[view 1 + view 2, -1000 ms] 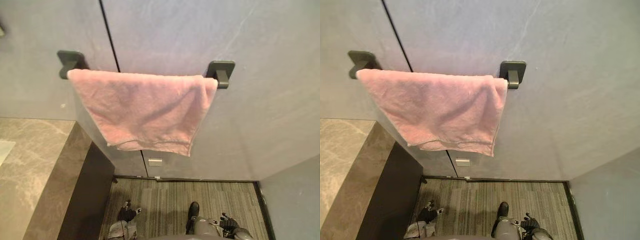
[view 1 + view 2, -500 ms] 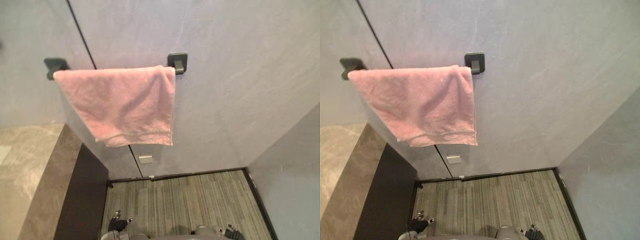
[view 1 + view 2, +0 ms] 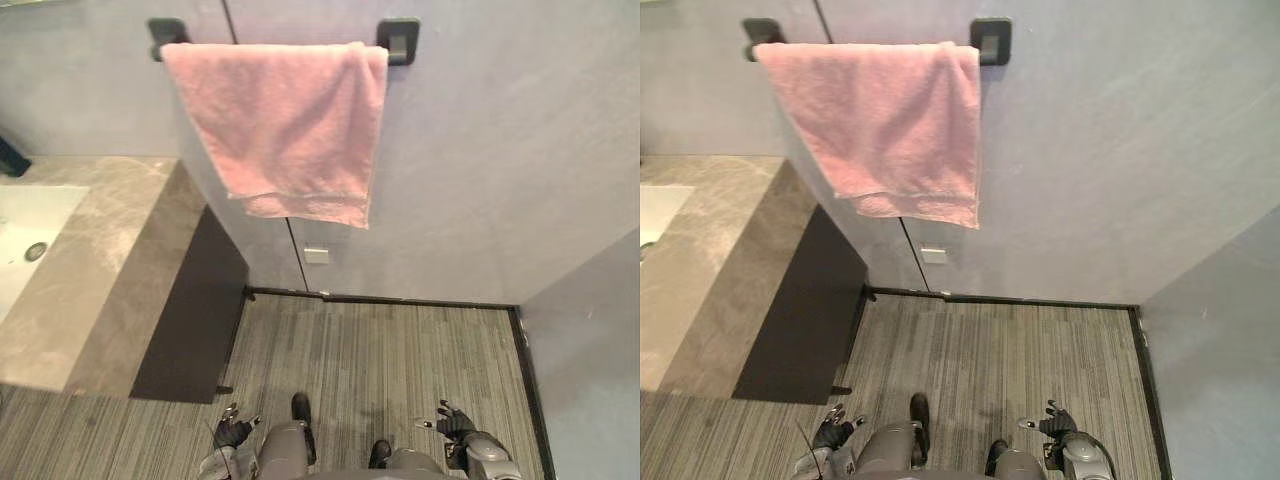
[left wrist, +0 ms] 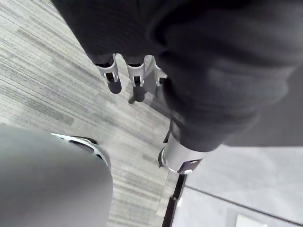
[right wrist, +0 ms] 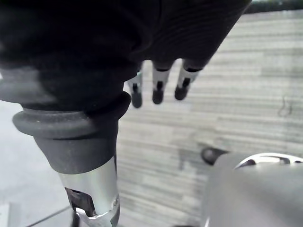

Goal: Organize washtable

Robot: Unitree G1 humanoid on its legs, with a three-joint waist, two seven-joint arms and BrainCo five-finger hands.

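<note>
Towel (image 3: 285, 120), pink and slightly uneven along its lower edge, hangs draped over a dark rail (image 3: 399, 40) fixed high on the grey wall (image 3: 480, 160). Below it and towards the robot's left stands the stone-patterned counter (image 3: 110, 260), with a white basin (image 3: 25, 225) set into its top and a round drain (image 3: 36, 251) in the basin. A dark panel (image 3: 195, 310) closes the counter's side facing the striped grey floor (image 3: 390, 350). A small white plate (image 3: 316, 256) sits on the wall just under the towel's lower edge.

Both hands hang low, well apart from the counter and the towel. The left hand (image 3: 232, 432) shows its fingers (image 4: 113, 80) straight and loosely side by side above the floor, holding nothing. The right hand (image 3: 452, 424) is the same: its fingers (image 5: 158, 90) point down, relaxed and empty.
</note>
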